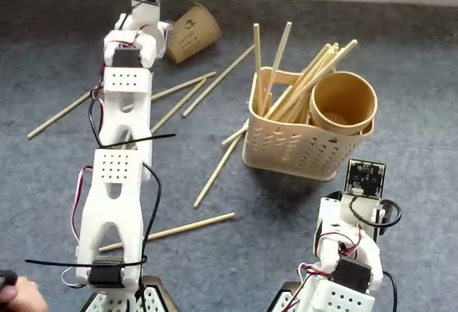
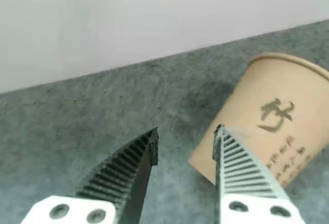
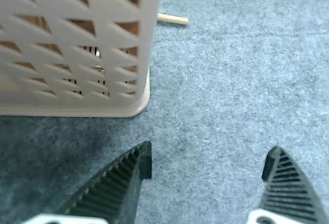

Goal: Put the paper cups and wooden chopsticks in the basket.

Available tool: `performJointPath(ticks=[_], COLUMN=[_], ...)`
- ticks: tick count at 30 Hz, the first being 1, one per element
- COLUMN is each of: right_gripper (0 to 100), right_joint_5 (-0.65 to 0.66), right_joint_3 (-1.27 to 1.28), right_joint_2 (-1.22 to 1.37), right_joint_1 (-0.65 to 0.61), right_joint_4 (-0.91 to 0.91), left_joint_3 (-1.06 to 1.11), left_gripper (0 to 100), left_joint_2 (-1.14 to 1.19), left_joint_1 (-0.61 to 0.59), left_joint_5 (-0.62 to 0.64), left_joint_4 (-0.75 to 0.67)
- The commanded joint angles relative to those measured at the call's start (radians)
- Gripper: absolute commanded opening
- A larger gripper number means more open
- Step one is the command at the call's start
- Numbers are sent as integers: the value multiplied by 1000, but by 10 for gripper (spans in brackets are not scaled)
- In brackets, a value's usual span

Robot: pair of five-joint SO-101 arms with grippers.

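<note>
A brown paper cup (image 1: 193,33) lies on its side at the back of the grey carpet. My left gripper (image 2: 185,137) hovers open right by it, and one finger (image 2: 241,172) overlaps the base end of the cup (image 2: 272,116); nothing sits between the fingers. The cream basket (image 1: 286,147) stands right of centre, holding another paper cup (image 1: 343,103) and several upright chopsticks (image 1: 308,79). Several loose chopsticks (image 1: 182,86) lie between the left arm and the basket, and one more (image 1: 172,231) lies nearer the front. My right gripper (image 3: 209,157) is open and empty above bare carpet, just in front of the basket (image 3: 77,44).
The long left arm (image 1: 122,154) stretches over the left side of the carpet, lying across some chopsticks. One chopstick (image 1: 61,114) lies far left. A chopstick end (image 3: 173,19) pokes out beside the basket's corner. A pale wall (image 2: 154,13) rises beyond the carpet's far edge.
</note>
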Motion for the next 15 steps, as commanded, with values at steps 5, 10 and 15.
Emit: performJointPath(ticks=[5,10,15], right_gripper=[336,336,336], right_joint_5=[15,15,15], right_joint_3=[101,101,101], right_joint_2=[-5,-5,-5], right_joint_1=[-8,-8,-8], right_joint_4=[-22,-22,-22], left_joint_3=[-58,-62,-70], left_gripper=[181,181,98], left_joint_2=[42,38,35], left_joint_1=[13,-15,-128], left_joint_5=[12,12,-57], left_joint_4=[135,450,695])
